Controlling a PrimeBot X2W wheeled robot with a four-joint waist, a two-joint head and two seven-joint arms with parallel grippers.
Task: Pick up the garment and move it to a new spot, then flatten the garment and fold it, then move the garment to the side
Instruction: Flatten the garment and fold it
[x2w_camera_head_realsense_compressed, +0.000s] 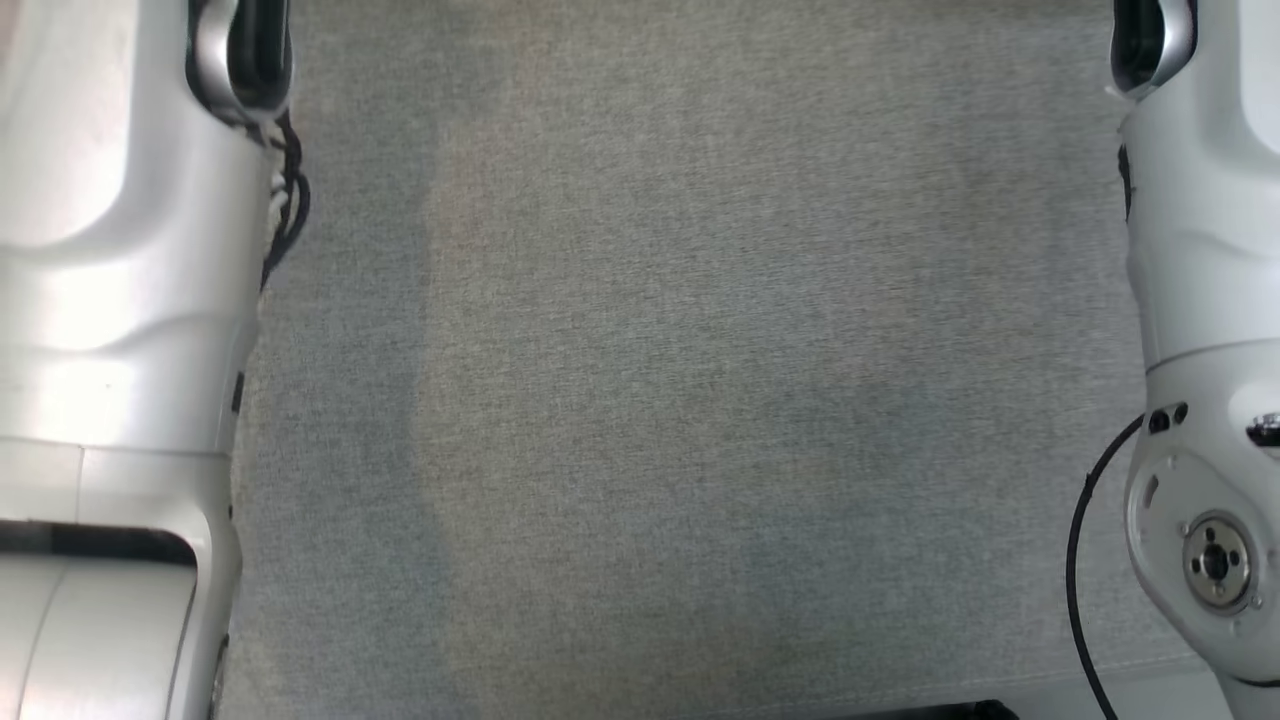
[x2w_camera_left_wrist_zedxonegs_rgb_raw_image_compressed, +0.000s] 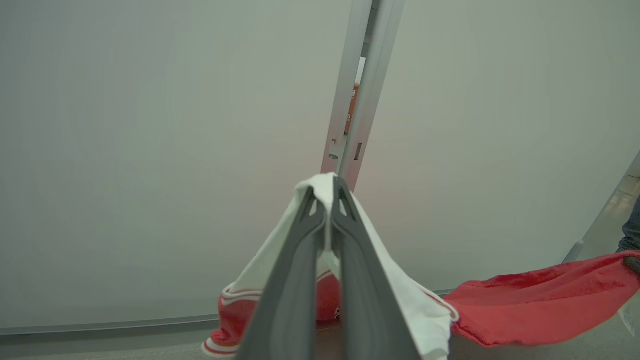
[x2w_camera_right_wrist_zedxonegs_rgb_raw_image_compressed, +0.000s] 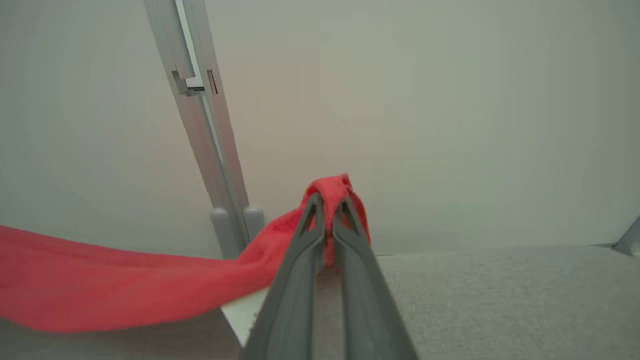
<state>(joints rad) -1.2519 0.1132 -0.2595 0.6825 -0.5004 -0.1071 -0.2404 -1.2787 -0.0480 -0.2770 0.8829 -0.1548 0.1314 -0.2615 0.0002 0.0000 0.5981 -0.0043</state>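
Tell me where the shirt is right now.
The shirt hangs between the grippers above the grey surface: left gripper clamps its white sleeve in the left wrist view, right gripper a red fold in its own.

Soft, even light here, no harsh glare. Head view: the grey surface (x2w_camera_head_realsense_compressed: 680, 400) shows faint broad shadows, a darker band down its left, and the left forearm (x2w_camera_head_realsense_compressed: 110, 250) gleams with mild highlights. Right wrist view: the wall (x2w_camera_right_wrist_zedxonegs_rgb_raw_image_compressed: 450, 125) is hazy with a faint pink tinge, the post (x2w_camera_right_wrist_zedxonegs_rgb_raw_image_compressed: 200, 125) bows from the wide lens, the garment (x2w_camera_right_wrist_zedxonegs_rgb_raw_image_compressed: 100, 290) softens toward the edge.
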